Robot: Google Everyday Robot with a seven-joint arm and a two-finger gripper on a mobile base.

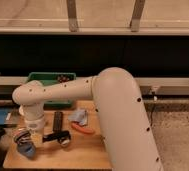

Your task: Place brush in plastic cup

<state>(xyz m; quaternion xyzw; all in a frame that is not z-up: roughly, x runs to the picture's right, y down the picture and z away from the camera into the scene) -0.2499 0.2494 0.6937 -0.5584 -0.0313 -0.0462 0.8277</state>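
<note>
Light-blue plastic cup (28, 148) sits at the front-left corner of the wooden desk (83, 150), just left of the claw (23, 136), which hangs off the white arm's wrist (34, 120) just above and touching-close to the cup rim. Brush: can't pick it out for sure; prob. hidden at the claw, near the cup mouth. Claw state: cannot tell. Key relation: cup lies to the left and front of the claw, so the move looks sideways, then vertical, brush long axis needing to point down into the cup. Black remote (58, 121) lies just right of the wrist, red-orange stick (83, 129) further right, green bin (50, 80) behind. Only one arm.
</note>
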